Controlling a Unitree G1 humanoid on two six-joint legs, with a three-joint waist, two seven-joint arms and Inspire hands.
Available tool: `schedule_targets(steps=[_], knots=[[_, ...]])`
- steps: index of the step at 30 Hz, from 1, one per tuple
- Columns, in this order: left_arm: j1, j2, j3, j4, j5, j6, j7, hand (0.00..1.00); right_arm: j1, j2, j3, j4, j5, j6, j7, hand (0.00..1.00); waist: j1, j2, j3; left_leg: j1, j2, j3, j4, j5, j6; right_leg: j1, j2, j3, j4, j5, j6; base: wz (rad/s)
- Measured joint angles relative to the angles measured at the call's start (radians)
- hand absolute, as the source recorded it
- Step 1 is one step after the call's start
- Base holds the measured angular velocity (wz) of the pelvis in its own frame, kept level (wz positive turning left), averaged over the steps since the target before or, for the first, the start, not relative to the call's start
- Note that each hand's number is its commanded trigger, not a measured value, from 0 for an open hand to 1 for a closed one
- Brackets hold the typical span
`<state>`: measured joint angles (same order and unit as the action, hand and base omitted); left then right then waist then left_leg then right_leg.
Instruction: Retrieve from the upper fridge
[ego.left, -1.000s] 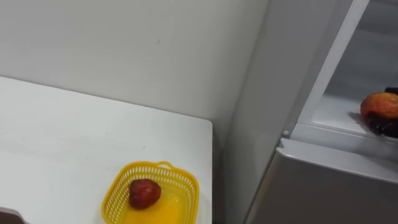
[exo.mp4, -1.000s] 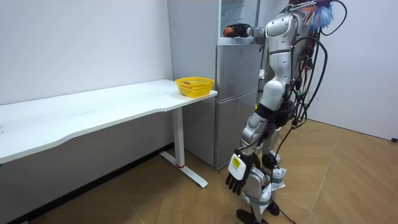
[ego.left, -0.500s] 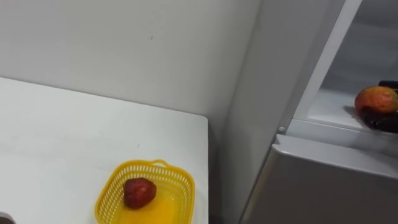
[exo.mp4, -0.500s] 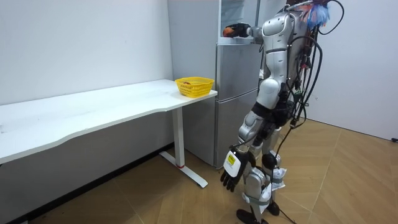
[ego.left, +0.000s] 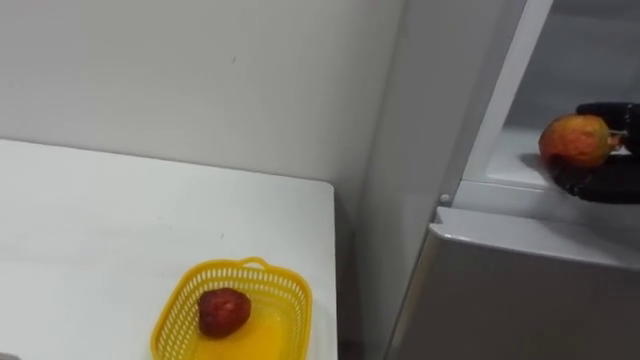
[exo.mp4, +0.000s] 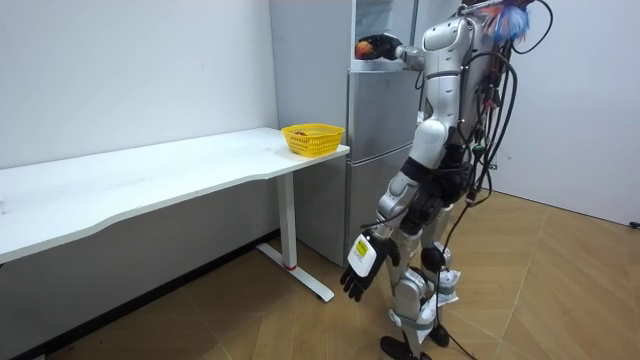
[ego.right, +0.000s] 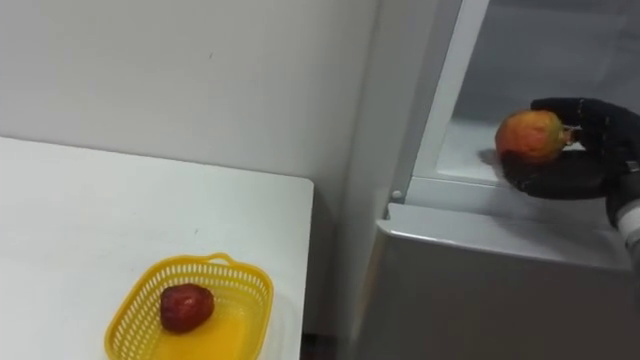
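The black right hand (ego.right: 565, 172) curls round a round orange-red fruit (ego.right: 530, 135) at the sill of the grey fridge's (ego.right: 480, 290) open upper compartment. The left hand (exo.mp4: 358, 270) hangs loose-fingered by the thigh. Leftward, a yellow plastic mesh basket (ego.right: 222, 264) on the white desk (ego.right: 90, 220) holds a dark red fruit (ego.right: 185, 306).

Glossy yellow plastic basket (ego.left: 231, 315)

- I am standing in a bare room, looking like a test lab staged for housework.
- I am facing a grey fridge (exo.mp4: 372, 160) beside a long white table (exo.mp4: 150, 180), on wood flooring (exo.mp4: 560, 285).
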<state>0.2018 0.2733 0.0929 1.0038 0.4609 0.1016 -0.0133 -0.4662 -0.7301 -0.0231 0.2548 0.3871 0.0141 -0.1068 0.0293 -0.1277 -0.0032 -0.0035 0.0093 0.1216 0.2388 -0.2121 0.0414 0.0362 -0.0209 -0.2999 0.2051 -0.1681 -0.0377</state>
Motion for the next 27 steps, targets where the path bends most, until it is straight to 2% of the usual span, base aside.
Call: schedule_targets(steps=[6, 11, 16, 18, 21, 27], knots=[[0.009, -0.026, 0.0, 0.0, -0.004, -0.02, 0.012, 0.0, 0.018, 0.028, 0.0, -0.102, -0.012, 0.0, -0.003, 1.0, -0.002, 0.009, 0.0015, 0.002, 0.0, 0.01, 0.001, 0.0, 0.001, 0.002, -0.002, 0.0, 0.001, 0.0, 0.0, -0.04], [0.012, -0.032, 0.0, 0.011, -0.038, -0.022, 0.023, 0.0, 0.025, 0.031, -0.009, -0.259, -0.195, -0.002, -0.042, 1.0, -0.011, 0.025, 0.0012, 0.006, 0.0, 0.015, -0.001, -0.001, 0.002, -0.002, -0.003, 0.001, 0.001, 0.0, 0.0, -0.02], [0.006, -0.032, -0.016, 0.01, -0.037, -0.022, 0.028, 0.0, 0.05, 0.042, -0.02, -0.413, -0.253, -0.002, -0.073, 1.0, -0.03, 0.037, -0.0038, 0.011, 0.0, 0.017, -0.004, -0.001, 0.001, -0.002, -0.003, 0.001, 0.001, 0.0, 0.0, -0.03], [-0.006, -0.033, -0.019, 0.01, -0.036, -0.026, 0.029, 0.0, 0.087, 0.073, -0.023, -0.52, -0.319, -0.005, -0.069, 1.0, -0.029, 0.042, -0.0064, 0.013, 0.0, 0.018, -0.008, -0.001, 0.001, -0.002, -0.002, 0.002, 0.002, 0.0, 0.0, -0.04], [-0.02, -0.033, -0.021, 0.01, -0.036, -0.036, 0.034, 0.0, 0.091, 0.11, -0.019, -0.586, -0.368, -0.019, -0.04, 1.0, -0.023, 0.042, -0.0062, 0.012, 0.0, 0.018, -0.01, -0.001, 0.002, -0.001, -0.002, 0.004, 0.003, 0.0, 0.0, 0.0], [-0.044, -0.033, -0.039, 0.011, -0.036, -0.039, 0.04, 0.0, 0.091, 0.143, 0.015, -0.669, -0.395, -0.025, 0.029, 1.0, 0.005, 0.04, -0.0049, 0.015, 0.0, 0.019, -0.006, -0.001, 0.002, -0.001, -0.002, 0.014, 0.007, 0.0, 0.0, 0.0]])
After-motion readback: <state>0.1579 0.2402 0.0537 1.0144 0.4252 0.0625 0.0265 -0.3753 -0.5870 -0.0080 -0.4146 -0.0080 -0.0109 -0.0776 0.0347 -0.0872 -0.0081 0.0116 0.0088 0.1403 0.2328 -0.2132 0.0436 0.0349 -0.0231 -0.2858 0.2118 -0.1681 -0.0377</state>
